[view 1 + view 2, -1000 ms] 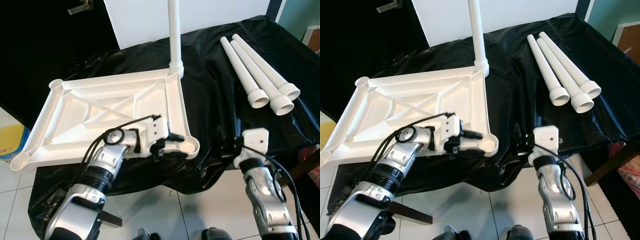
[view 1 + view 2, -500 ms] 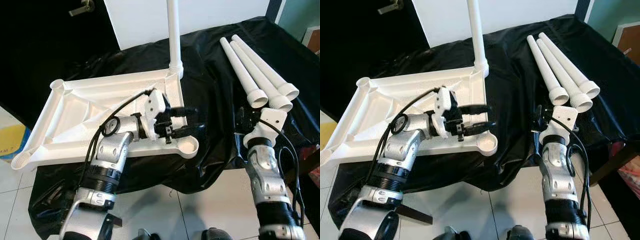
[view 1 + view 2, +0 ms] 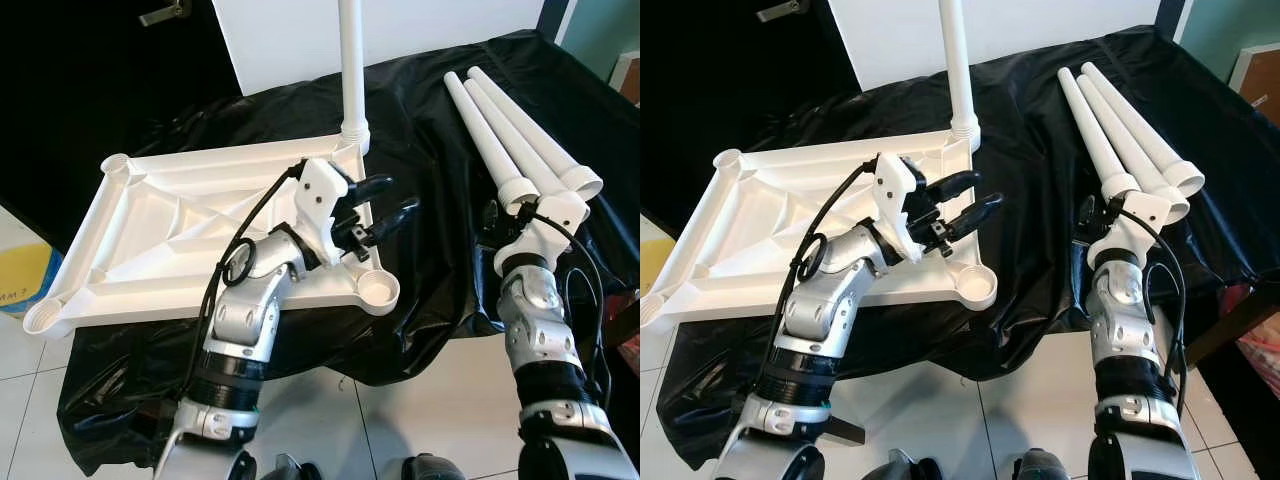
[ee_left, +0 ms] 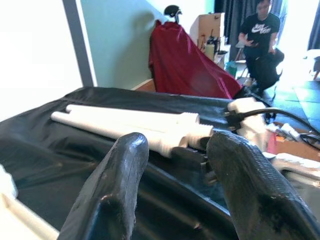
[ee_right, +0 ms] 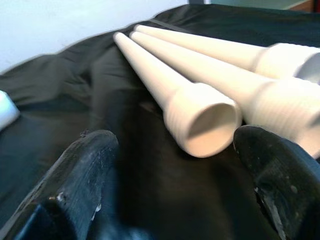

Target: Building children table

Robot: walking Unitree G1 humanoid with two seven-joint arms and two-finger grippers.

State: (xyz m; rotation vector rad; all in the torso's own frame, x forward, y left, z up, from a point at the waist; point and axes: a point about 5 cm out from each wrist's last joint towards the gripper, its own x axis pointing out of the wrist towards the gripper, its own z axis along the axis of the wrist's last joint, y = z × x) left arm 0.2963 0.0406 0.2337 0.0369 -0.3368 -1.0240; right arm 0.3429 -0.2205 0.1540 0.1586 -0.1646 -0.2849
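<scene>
Your white tabletop (image 3: 190, 225) is lying upside down on the black-draped bench (image 3: 420, 190), ribbed underside facing up, with round leg sockets at its corners. One leg (image 3: 350, 60) is standing upright in the far right socket; the near right socket (image 3: 378, 287) is sitting empty, and so are the two on the left.

Your left gripper (image 3: 385, 200) is hovering over the tabletop's right edge, between the fitted leg and the empty near socket, jaws spread wide and gripping nothing. In the left wrist view its fingers (image 4: 112, 190) are framing the loose legs across the bench.

Those three loose legs (image 3: 510, 125) are lying side by side on the bench's right side, touching, threaded ends toward you.

Your right gripper (image 5: 175, 195) is sitting just short of the nearest leg's open end (image 5: 210, 117), jaws parted wide, one on either side, not touching it.

A person (image 4: 260, 37) is sitting in the background of the left wrist view.
</scene>
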